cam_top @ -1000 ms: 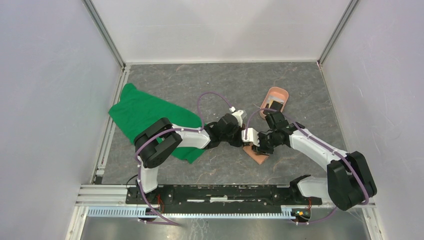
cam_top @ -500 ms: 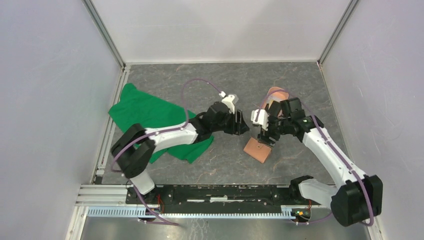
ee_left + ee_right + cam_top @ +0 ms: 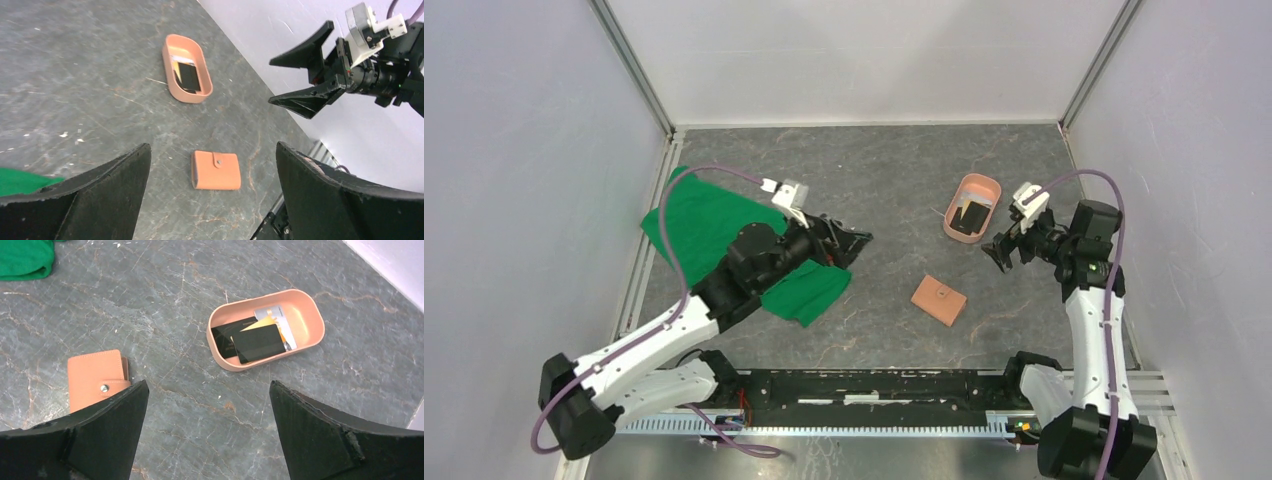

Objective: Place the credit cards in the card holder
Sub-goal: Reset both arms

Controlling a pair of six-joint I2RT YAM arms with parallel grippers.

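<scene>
The card holder point(image 3: 939, 299) lies closed and flat on the table, its strap snapped, and nothing touches it. It also shows in the left wrist view point(image 3: 216, 170) and the right wrist view point(image 3: 95, 377). The credit cards point(image 3: 257, 342), two dark ones over pale ones, lie in a salmon-pink oval tray point(image 3: 310, 305) behind it. My left gripper point(image 3: 856, 248) hovers open and empty to the wallet's left. My right gripper point(image 3: 996, 255) hangs open and empty to the right, beside the tray point(image 3: 984, 180). Nothing sits between either pair of fingers.
A crumpled green cloth point(image 3: 714, 230) lies at the left, partly under the left arm. White walls close in the table on three sides. The metal rail point(image 3: 854, 385) with both arm bases runs along the near edge.
Both grippers were at the card holder a second ago. Both have opened and pulled away, left arm to the left, right arm to the right. The wallet stays lying on the table.
</scene>
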